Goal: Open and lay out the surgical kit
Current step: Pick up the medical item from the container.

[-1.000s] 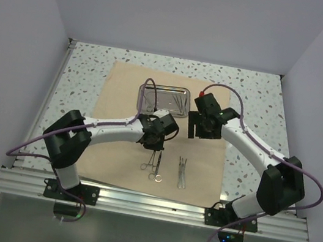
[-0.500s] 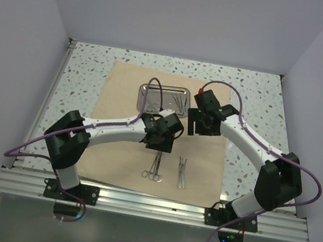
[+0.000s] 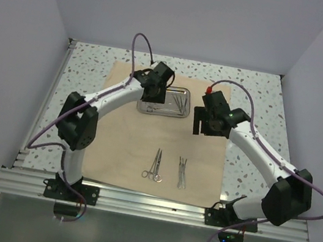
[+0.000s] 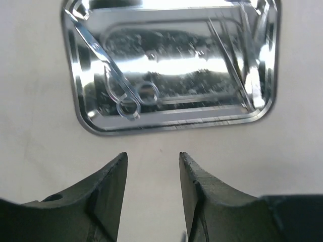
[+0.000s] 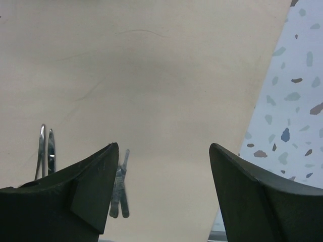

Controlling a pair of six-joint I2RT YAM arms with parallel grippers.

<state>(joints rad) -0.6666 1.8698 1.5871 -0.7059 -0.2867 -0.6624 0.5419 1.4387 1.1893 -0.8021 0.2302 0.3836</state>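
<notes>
On surface [image 3: 83,70]: cloth wrap [image 3: 144,149], flat. Steel tray [image 4: 171,128] on cloth, just ahead of left hand [image 4: 151,161], apart from fingertips. In tray: ringed instrument [image 4: 113,75] slanting across part left of hand's line, slim tools [image 4: 234,65] in part right of it. Right hand [image 5: 161,151] over cloth, beside tray; cloth edge and surface to its right. Scissors [image 3: 153,164] and forceps [image 3: 182,173] side by side on cloth, well apart from both hands, toward arm bases; scissors on left.
</notes>
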